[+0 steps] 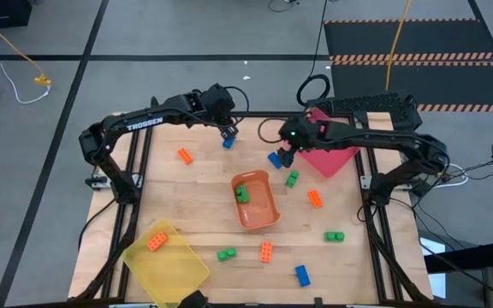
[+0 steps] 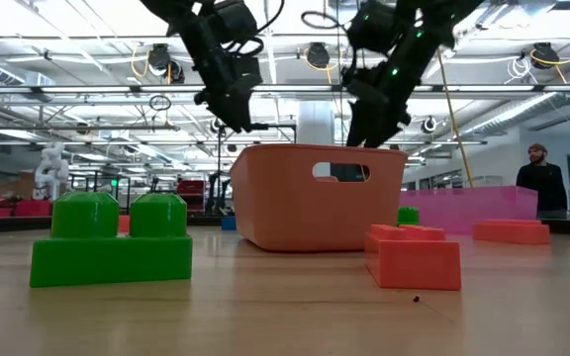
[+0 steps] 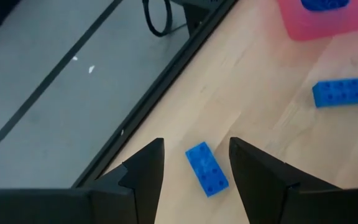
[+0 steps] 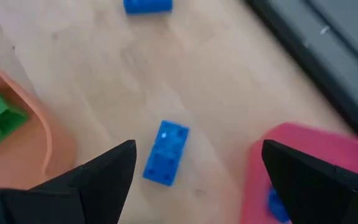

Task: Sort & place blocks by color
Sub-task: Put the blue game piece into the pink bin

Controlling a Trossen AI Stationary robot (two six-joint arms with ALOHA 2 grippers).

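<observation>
Two studded blue blocks, smooth wood.

Both end effectors hover over blue blocks, left over one, right over another.

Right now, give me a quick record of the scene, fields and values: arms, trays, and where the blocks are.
left arm: fingers open, straddling a blue block near the table's far edge
right arm: fingers wide open over another blue block beside the pink tray
orange tray: holds green block
yellow tray: holds orange block
pink tray: a blue block inside
loose blocks: blue, green, orange scattered on table
</observation>
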